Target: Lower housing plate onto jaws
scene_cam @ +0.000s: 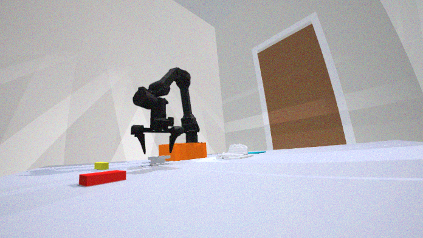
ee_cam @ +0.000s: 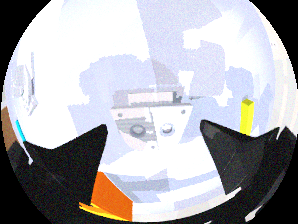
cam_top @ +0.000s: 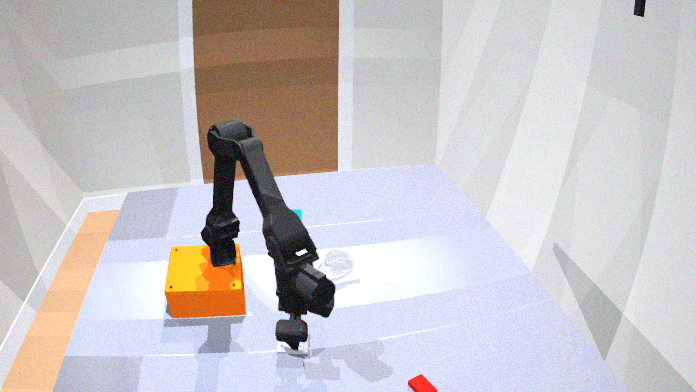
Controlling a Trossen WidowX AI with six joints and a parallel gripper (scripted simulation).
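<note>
A small pale plate with two round holes, which looks like the housing plate (cam_top: 302,345) (scene_cam: 158,159) (ee_cam: 176,115), is level just above the table on a support whose shape is unclear. My gripper (cam_top: 295,347) (scene_cam: 157,153) (ee_cam: 153,124) is open and empty, pointing down. Its fingertips are a little above the plate, one to each side of it in the wrist view. The white assembly (cam_top: 339,262) (scene_cam: 237,149) (ee_cam: 25,86), apparently with the jaws, stands apart from the plate, partly behind the arm in the top view. Its pins and stubs are too washed out to tell.
The arm stands on an orange box (cam_top: 190,270) (scene_cam: 185,152) (ee_cam: 112,194). A red block (cam_top: 422,383) (scene_cam: 103,178) and a yellow block (scene_cam: 101,166) (ee_cam: 246,118) lie on the table. A flat cyan piece (cam_top: 298,215) (scene_cam: 257,152) lies beyond the white assembly.
</note>
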